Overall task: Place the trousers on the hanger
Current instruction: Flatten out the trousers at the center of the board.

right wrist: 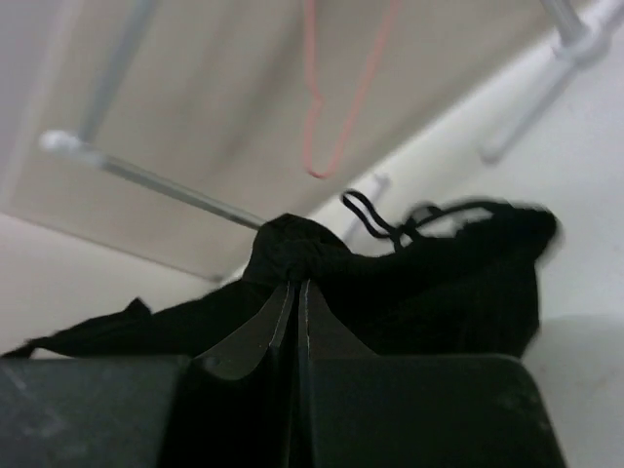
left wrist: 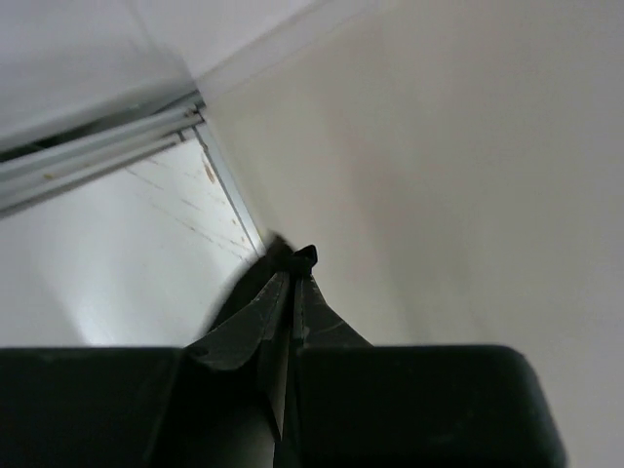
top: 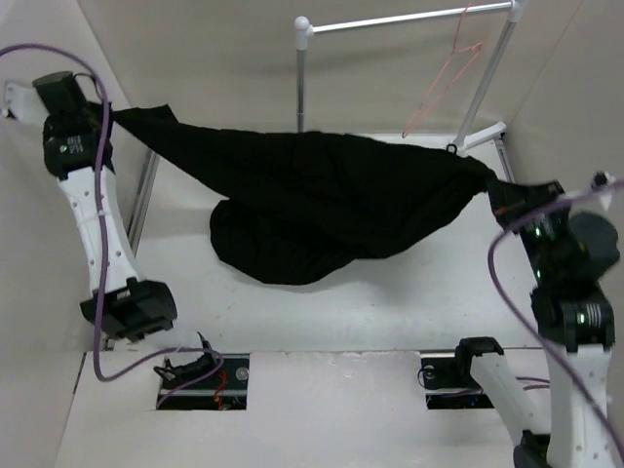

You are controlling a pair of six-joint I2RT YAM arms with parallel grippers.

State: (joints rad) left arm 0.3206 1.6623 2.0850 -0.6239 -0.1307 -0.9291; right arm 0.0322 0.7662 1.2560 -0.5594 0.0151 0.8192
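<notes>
no readable text, labels, numbers

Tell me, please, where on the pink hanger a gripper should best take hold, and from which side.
Likely the lower corner of the hanger: it hangs by its hook from the rack rail, so that thin wire end dangles free. Come from the near side, jaws across the wire; rail and post crowd the top.

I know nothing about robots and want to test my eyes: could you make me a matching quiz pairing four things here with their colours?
Things:
1 trousers
2 hanger
3 rack
4 cable

Colours:
A pink
B purple
C black
D white and silver

Pairs: 1-C, 2-A, 3-D, 4-B
</notes>
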